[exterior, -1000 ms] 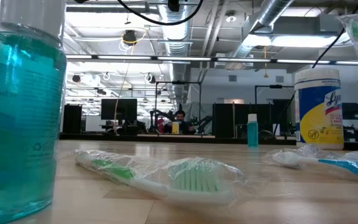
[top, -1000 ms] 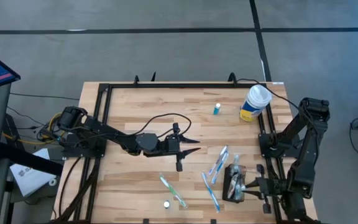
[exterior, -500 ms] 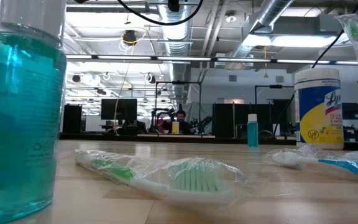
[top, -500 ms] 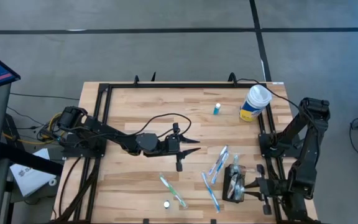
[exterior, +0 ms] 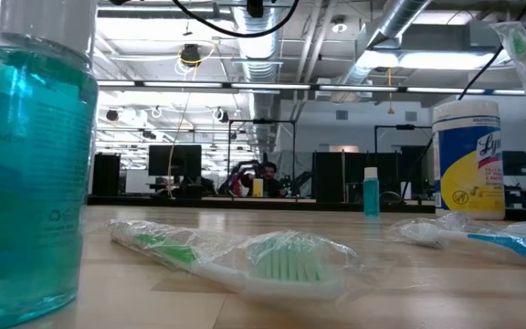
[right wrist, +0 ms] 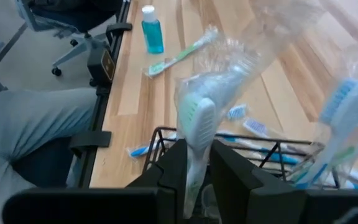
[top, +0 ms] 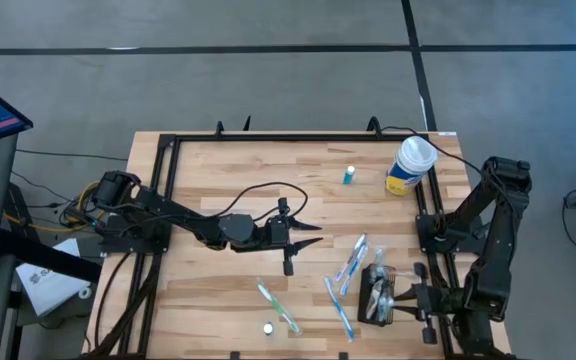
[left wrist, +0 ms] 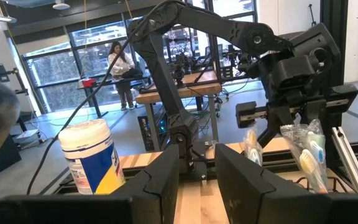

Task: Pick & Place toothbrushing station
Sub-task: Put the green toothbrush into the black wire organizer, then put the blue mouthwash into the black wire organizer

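Item 1, toothbrushing station [top: 376, 297]: a black wire-mesh caddy, sitting at about 4 o'clock on the counter [top: 228, 170], near its right edge, already carrying wrapped toothbrushes.

Item 2, right gripper [top: 396, 300]: we are seeing it just beside the caddy in the high view; in its own wrist view its fingers are closing on a wrapped green-and-white toothbrush [right wrist: 199, 134] held upright over the caddy's wire rim [right wrist: 229, 134].

Item 3, left gripper [top: 303, 240]: it is waiting near the counter's centre, fingers spread apart and holding nothing.

Step in hand, as we judge it: loading a brush into the station. The next move is calling for lowering the brush inside the rim before letting go.

Item 4, loose stock: wrapped toothbrushes [top: 351, 262] lying at 5 o'clock, a small blue bottle [top: 349, 176] and a wipes canister [top: 408, 166] at 1 o'clock.

Item 5, surroundings: pale wooden planks in a black frame; grey floor; an open workshop with desks, and a person [left wrist: 120, 65] standing far off.
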Robot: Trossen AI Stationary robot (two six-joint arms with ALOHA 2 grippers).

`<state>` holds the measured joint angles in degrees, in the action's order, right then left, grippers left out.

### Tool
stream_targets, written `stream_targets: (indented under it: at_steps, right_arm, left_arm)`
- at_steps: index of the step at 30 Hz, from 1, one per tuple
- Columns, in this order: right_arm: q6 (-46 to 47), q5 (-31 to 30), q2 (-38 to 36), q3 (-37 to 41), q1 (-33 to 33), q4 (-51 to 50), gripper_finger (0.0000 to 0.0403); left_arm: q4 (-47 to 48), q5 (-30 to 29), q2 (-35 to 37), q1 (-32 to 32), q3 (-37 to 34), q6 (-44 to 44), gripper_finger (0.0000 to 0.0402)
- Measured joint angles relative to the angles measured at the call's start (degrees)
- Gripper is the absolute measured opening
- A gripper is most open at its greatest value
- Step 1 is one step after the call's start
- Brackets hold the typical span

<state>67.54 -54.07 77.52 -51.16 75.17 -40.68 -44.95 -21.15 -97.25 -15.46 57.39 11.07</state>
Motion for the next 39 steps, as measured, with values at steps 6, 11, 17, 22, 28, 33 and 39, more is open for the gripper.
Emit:
stream_targets:
  at_steps: [6,11,17,22,28,33,39]
  right_arm:
    - [-0.01,0.60,-0.58,0.00,-0.32,-0.60,0.0060]
    - [0.03,1.38,-0.72,0.00,-0.30,-0.86,0.0060]
    - [0.05,3.05,-1.61,0.00,-0.39,-0.70,0.0071]
    - [0.02,5.77,-4.35,0.00,-1.28,-1.08,0.0107]
    - [-1.83,11.26,-9.58,0.00,-2.92,-1.12,0.0143]
    - [-3.40,12.24,-15.35,0.00,-3.73,-1.60,0.0146]
    - [-9.01,9.21,-21.48,0.00,-3.73,-1.80,0.0130]
  left_arm:
    - [0.00,0.00,0.00,0.02,0.00,0.00,0.0099]
    - [-0.02,0.00,0.00,0.00,0.00,0.01,0.0099]
    - [0.00,0.00,0.00,0.01,0.00,0.02,0.0099]
    - [0.00,0.00,0.00,0.01,0.00,0.02,0.0099]
    - [0.00,0.01,0.00,0.11,0.00,0.01,0.0099]
    - [0.00,0.00,0.00,0.17,0.00,0.00,0.0099]
    - [0.00,0.00,0.00,0.41,0.00,0.00,0.0099]
